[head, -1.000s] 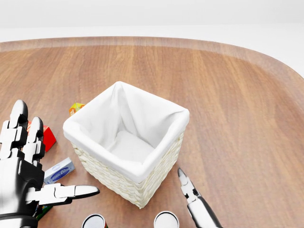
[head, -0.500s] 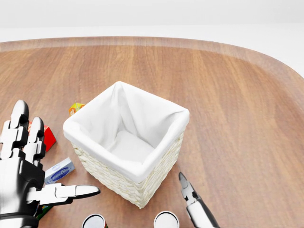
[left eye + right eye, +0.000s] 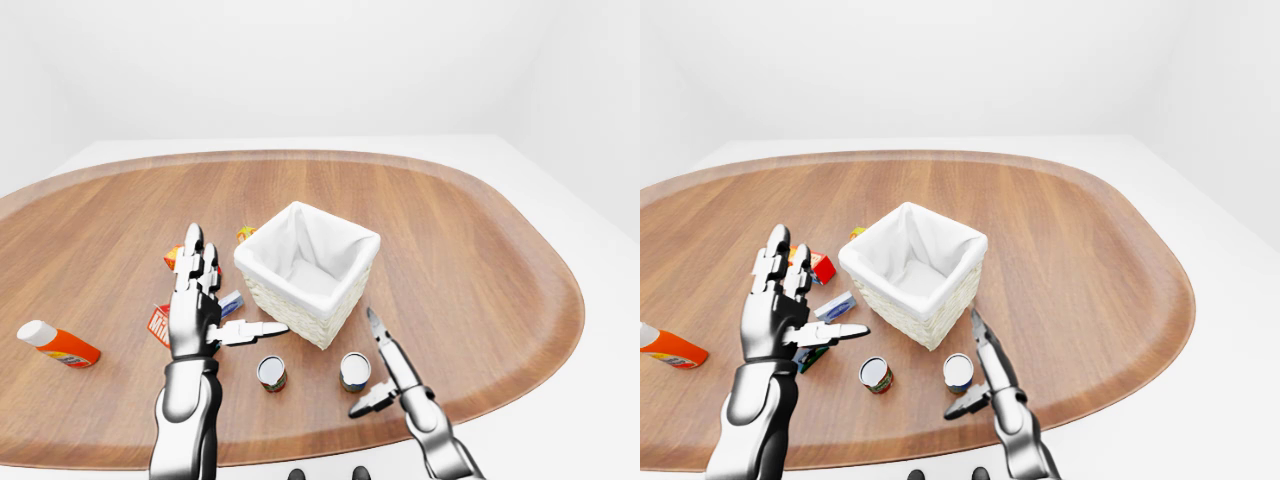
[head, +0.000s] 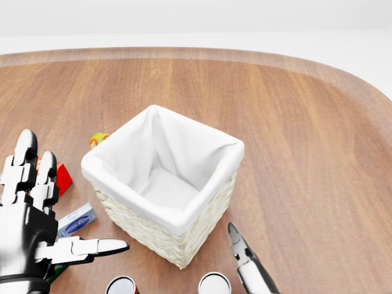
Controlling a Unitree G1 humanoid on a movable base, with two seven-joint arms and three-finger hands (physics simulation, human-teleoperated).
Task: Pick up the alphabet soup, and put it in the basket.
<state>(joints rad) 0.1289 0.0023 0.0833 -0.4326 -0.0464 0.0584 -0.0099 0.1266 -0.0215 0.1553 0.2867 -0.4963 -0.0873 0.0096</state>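
Broadly, a rounded wooden surface [image 3: 480, 250] is spreading across all three views, and a white-lined wicker basket [image 3: 308, 270] is sitting near its middle, open side up with only its cloth lining showing inside. Next in size, the left hand [image 3: 196, 305] is hovering just left of the basket in the left-eye view, palm upright, with its fingers [image 3: 189, 262] spread straight up and the thumb pointing toward the basket wall, released and grasping nothing. Below and right of the basket, the right hand [image 3: 990, 372] is reaching up from the bottom edge with its fingers [image 3: 981, 337] extended and splayed, likewise gripping nothing; its long finger is lying just right of one can, though I cannot tell whether it is touching. Two cans are standing upright on the surface below the basket in the eye views: the right can [image 3: 355, 371] beside the right hand and the left can [image 3: 271, 373] beneath the left thumb; their labels are too small to tell which is the alphabet soup. An orange bottle [image 3: 58, 343] with a white cap is lying on its side well to the left. A red box [image 3: 821, 267] and a small blue-and-white box [image 4: 76, 220] are lying near the left hand.
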